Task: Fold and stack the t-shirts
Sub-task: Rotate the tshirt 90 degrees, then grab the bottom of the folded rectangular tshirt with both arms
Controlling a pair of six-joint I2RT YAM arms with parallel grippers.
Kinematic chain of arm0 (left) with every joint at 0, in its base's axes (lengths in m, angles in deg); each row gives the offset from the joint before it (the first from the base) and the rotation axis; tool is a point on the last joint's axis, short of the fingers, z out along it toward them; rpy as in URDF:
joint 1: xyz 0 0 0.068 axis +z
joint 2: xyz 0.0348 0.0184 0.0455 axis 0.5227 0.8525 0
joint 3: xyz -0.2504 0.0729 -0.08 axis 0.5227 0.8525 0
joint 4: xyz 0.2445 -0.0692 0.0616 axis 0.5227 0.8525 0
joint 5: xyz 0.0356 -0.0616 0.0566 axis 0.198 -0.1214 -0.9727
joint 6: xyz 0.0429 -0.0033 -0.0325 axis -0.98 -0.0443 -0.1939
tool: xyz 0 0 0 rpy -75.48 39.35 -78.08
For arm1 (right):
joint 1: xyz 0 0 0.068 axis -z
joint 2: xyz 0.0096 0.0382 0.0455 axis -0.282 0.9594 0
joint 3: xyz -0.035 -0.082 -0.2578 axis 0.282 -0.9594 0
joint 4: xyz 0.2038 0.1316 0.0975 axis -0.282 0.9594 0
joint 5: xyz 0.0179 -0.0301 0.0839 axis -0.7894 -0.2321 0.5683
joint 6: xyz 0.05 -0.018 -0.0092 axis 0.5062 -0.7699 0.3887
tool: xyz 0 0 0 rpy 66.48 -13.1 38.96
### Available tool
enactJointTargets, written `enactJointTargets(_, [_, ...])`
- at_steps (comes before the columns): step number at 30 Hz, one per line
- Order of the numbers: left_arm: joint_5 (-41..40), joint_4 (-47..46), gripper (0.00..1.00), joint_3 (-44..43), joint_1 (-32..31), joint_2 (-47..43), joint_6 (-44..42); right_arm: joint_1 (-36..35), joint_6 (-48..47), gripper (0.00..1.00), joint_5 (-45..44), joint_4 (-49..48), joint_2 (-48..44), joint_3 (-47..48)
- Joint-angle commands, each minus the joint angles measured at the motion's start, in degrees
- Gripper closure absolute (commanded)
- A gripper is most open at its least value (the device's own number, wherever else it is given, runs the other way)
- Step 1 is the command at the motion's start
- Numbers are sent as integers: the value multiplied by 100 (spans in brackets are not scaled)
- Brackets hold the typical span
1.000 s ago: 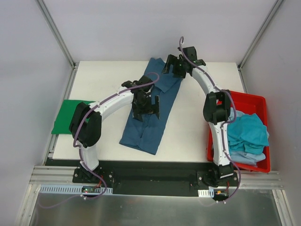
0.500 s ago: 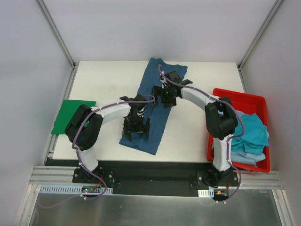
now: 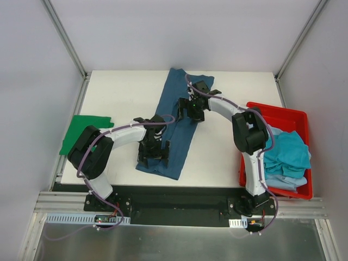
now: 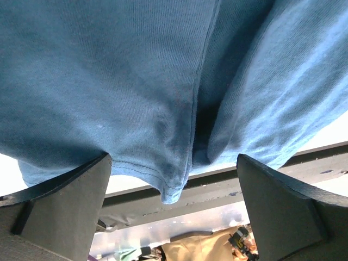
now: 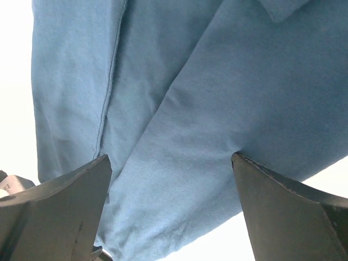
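The dark blue t-shirt (image 3: 173, 92) runs from the counter's (image 3: 119, 98) far edge nearward; left hand (image 3: 154, 155) spread over its near hem, right hand (image 3: 189, 113) spread mid-length.

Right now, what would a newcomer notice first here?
The dark blue t-shirt lies as a long strip diagonally across the table, the left hand open over its near end, the right hand open over its middle. A red bin at the right edge holds crumpled teal t-shirts; a green t-shirt lies flat at the left edge.
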Motion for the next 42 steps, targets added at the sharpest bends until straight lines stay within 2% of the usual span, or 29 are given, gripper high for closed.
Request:
enactJointTargets(1, [-59,40,1,87,-9,-344,34,337,-112,4,-404,255,344,111])
enactJointTargets(8, [749,-408,1,-123,-18,-757,-141,566,-559,4,-299,440,300,471])
enactJointTargets(12, [496,-418,1,-361,-1,-1030,-230,514,-1069,4,-70,712,29,805])
enactJointTargets(14, [399,-365,1,-274,122,-1153,-125,505,-1114,4,-183,765,-374,666])
enactJointTargets(19, [644,-347,1,271,728,-1189,78,435,-807,4,-824,739,-1806,-641])
enactJointTargets(24, [776,-461,7,394,554,-1110,78,-73,10,4,-1501,1107,-3195,-2513])
enactJointTargets(27, [943,-619,10,500,422,-1092,87,-688,502,3,-1371,1108,-3733,-3533])
enactJointTargets(30, [769,-681,15,632,325,-996,157,-1076,994,1,-1380,933,-4015,-4115])
enactJointTargets(35, [408,-699,29,693,175,-565,289,-1507,1531,9,-1283,195,-4033,-4538])
enactJointTargets(42, [-321,-655,47,808,61,-380,465,-1692,1839,30,-1046,-167,-3787,-4766])
